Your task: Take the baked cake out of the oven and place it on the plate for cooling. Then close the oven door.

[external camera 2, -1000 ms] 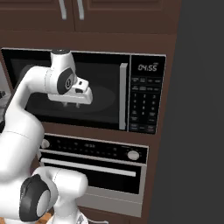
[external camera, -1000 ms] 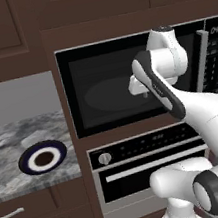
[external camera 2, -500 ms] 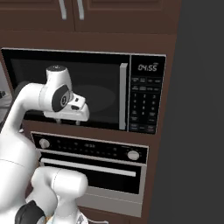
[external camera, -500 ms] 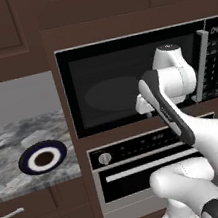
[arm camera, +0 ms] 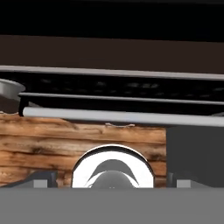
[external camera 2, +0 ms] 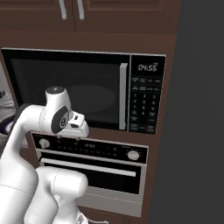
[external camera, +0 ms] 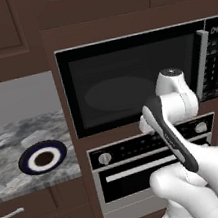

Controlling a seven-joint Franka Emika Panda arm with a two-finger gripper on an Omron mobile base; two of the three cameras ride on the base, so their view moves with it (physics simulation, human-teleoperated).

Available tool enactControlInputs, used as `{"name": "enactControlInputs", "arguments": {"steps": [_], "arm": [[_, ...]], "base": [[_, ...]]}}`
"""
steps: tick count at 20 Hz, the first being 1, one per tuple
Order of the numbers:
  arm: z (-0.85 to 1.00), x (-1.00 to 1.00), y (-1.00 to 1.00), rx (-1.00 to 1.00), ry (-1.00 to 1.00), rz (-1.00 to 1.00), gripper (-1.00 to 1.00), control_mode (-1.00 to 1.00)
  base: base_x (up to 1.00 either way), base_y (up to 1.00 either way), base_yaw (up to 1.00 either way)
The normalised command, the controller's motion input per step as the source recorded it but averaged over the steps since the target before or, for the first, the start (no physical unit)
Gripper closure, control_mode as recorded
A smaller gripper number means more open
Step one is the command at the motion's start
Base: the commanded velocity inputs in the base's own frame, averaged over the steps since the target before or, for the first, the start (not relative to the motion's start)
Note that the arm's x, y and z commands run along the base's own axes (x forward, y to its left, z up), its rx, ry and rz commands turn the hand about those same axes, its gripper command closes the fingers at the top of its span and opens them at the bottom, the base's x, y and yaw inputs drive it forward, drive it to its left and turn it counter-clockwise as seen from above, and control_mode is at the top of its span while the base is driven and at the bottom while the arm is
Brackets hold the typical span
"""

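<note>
Progress: task judged to be at its very start, with no step completed.
Oven: silver-grey wall oven, set in dark wood cabinets.
Door: shut flat against the oven front, with a dark window.
Handle: long silver bar across the top of the door, untouched.
Microwave: black glass, directly above the oven, no part of the task.
Gripper: in front of the oven's control strip, just above the handle. The fingers stood wide apart and held nothing.
Hand view: looked down the oven front. The handle ran across the middle of the picture, near the gripper but not between the fingers.
Cake: its place could not be told. It was most likely inside the oven, behind the shut door.
Plate: on the counter to the left of the oven, well apart from it. It had a navy rim, a white ring and a bare brown centre with nothing on it.
Done: nothing, as far as the pictures showed.
Left: grasp the handle and pull the door down. Reach in, lift the cake and carry it left of the oven to the plate. Then swing the door up and shut.
Next step: judged to be lowering the open fingers around the handle.
</note>
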Motion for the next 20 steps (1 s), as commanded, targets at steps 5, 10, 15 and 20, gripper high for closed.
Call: {"name": "enactControlInputs", "arguments": {"steps": [5, 10, 15, 20], "arm": [[-0.27, 0.00, 0.00, 0.00, 0.00, 0.00, -1.00, -1.00], [-0.15, 0.00, 0.00, 0.00, 0.00, 0.00, -1.00, 1.00], [0.00, 0.00, 0.00, 0.00, 0.00, 0.00, -1.00, 1.00], [0.00, 0.00, 0.00, 0.00, 0.00, 0.00, -1.00, 1.00]], "base": [[0.00, 0.00, 0.00], [0.00, 0.00, 0.00], [-0.17, 0.00, 0.00], [-0.24, 0.25, -0.01]]}}
